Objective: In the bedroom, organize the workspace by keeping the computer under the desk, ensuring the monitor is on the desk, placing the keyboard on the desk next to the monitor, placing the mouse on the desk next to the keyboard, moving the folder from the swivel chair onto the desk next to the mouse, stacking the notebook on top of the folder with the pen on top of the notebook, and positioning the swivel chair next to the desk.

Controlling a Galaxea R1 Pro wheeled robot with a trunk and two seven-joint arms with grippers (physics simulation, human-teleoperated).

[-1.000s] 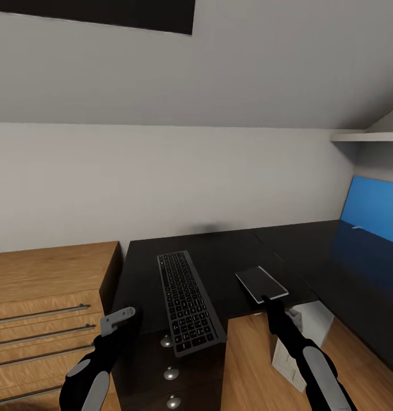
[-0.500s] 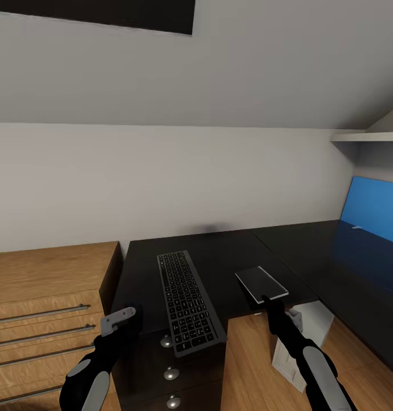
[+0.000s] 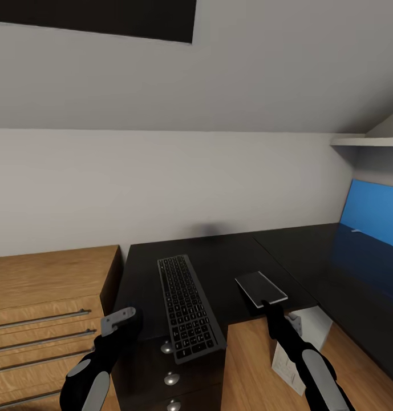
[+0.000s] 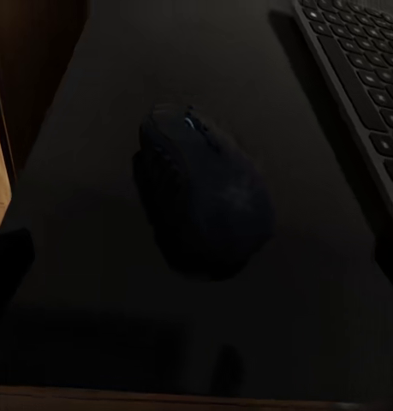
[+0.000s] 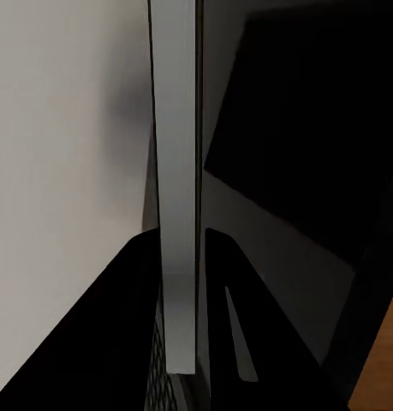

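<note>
Head view: even, diffuse light, sharp. Left wrist view: very dim; mouse (image 4: 200,190) barely separates from desk (image 4: 93,103).

Glossy black desk (image 3: 219,268), wood-grain cabinet (image 3: 48,285) beside

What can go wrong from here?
1. The notebook looks pinched by the right gripper at its near edge only; it may pivot or slip.
2. The keyboard seems to overhang the desk front, close to the left gripper; a nudge might tip it off.
3. The mouse is black on black, easily bumped.
</note>
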